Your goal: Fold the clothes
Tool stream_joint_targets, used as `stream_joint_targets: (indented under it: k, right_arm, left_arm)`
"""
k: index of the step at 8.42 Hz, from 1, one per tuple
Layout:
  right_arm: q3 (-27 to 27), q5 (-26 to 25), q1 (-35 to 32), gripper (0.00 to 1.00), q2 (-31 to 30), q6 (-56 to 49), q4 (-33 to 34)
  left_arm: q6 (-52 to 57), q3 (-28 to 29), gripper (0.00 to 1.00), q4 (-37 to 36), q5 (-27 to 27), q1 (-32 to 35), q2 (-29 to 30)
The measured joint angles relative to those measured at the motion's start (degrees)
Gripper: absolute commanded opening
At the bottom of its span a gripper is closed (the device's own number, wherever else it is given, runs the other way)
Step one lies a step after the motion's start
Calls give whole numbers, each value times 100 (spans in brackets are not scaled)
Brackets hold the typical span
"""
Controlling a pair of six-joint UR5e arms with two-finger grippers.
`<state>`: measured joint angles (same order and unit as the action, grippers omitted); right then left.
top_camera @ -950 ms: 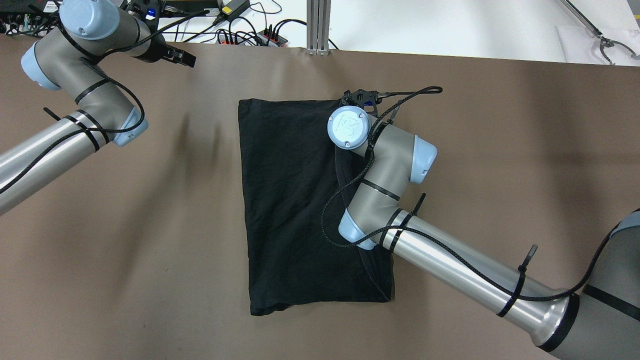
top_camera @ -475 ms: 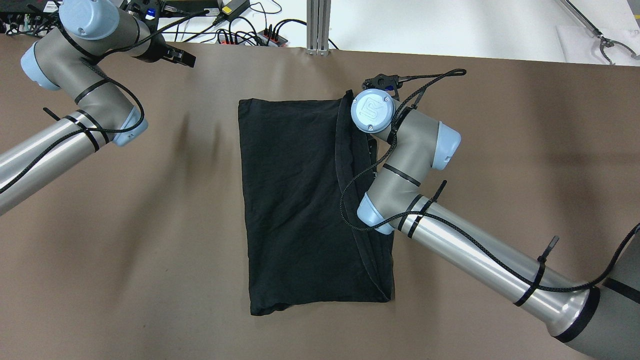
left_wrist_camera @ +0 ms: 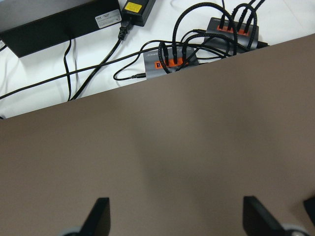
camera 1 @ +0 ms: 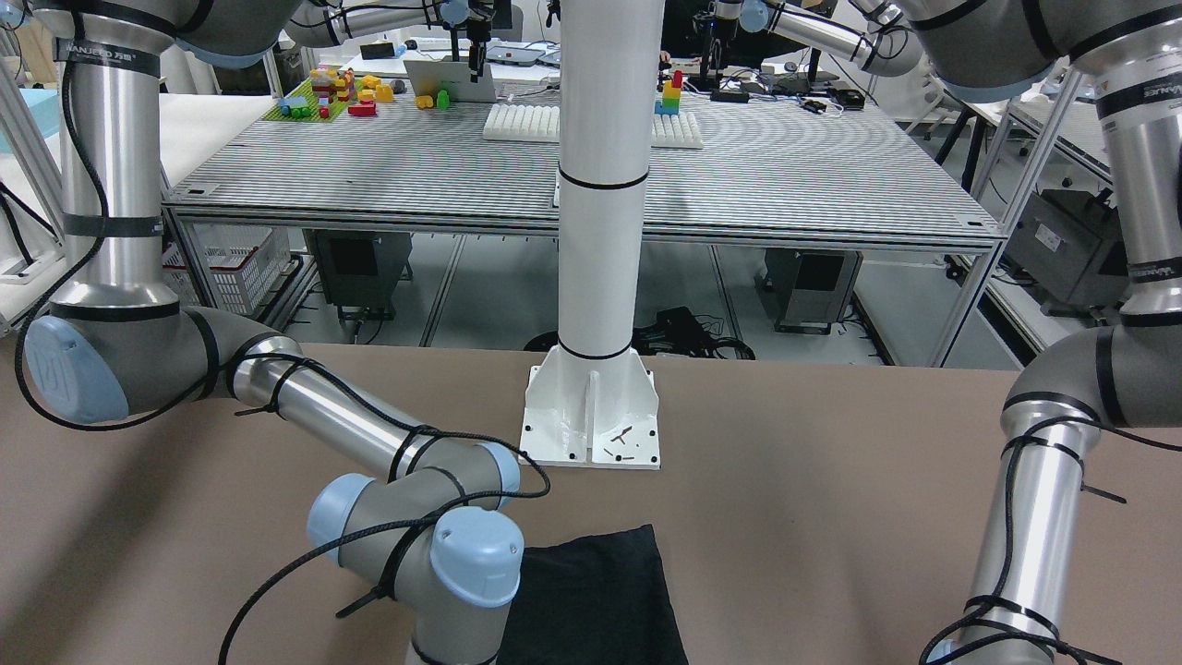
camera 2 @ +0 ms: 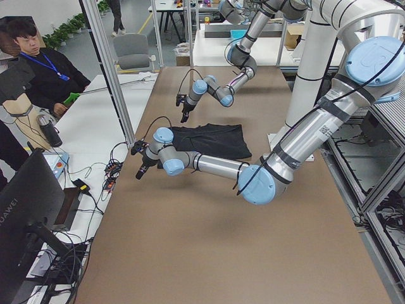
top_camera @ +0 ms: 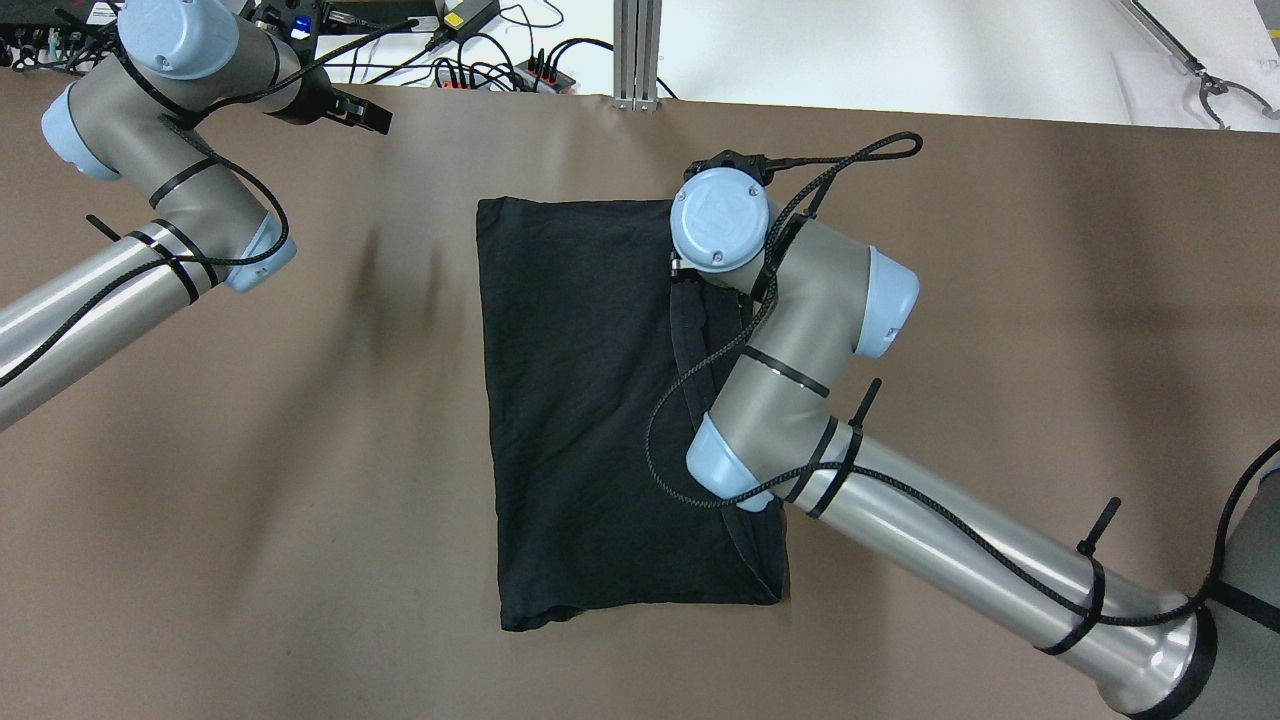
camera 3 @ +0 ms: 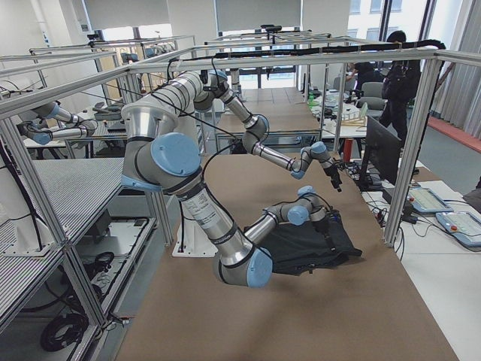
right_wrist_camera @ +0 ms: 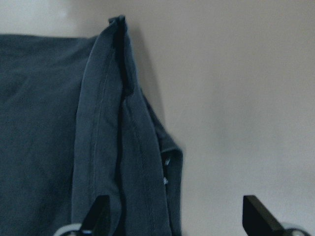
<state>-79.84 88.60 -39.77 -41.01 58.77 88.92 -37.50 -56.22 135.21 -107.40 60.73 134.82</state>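
Cloth, a plain black matte rectangle of soft fabric (top_camera: 580, 400), lay under our right claw (right_wrist_camera: 177, 216), its doubled hem between the wide-spread fingers. We judged it best to centre on that hem and pinch both layers. Our left claw (left_wrist_camera: 177, 216) gaped over bare brown table (left_wrist_camera: 157, 147).

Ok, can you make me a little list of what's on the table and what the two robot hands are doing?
cloth: plain black soft fabric piece, flat on the brown table, the edge on the robot's right doubled over
right arm: right gripper open, over the cloth's far right corner, one finger above fabric, one above bare table
left arm: left gripper open, empty, over bare table near its far edge, away from the cloth
off the table: grey box with black cables plugged in
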Motion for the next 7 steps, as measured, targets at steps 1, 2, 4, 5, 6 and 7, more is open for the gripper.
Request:
stream_joint_targets:
  k: [1, 2, 4, 5, 6, 7]
  right_arm:
    - [-337, 16, 225, 94, -80, 104, 321]
    - [-658, -86, 502, 94, -222, 160, 525]
    - [-1471, -515, 1205, 92, -726, 199, 910]
    - [-1860, -656, 1516, 87, -934, 202, 1218]
    - [-2193, -750, 1793, 83, -1107, 201, 1466]
    - [-2422, -868, 2043, 76, -1293, 180, 1597]
  left_arm:
    - [-13, -5, 95, 0, 0, 0, 0]
    - [-22, -8, 95, -2, 0, 0, 0]
    - [-28, -13, 95, -3, 0, 0, 0]
    - [-29, -21, 95, -3, 0, -1, -6]
    - [-29, -28, 95, -3, 0, -13, -19]
    - [-29, -29, 95, -3, 0, -24, -28]
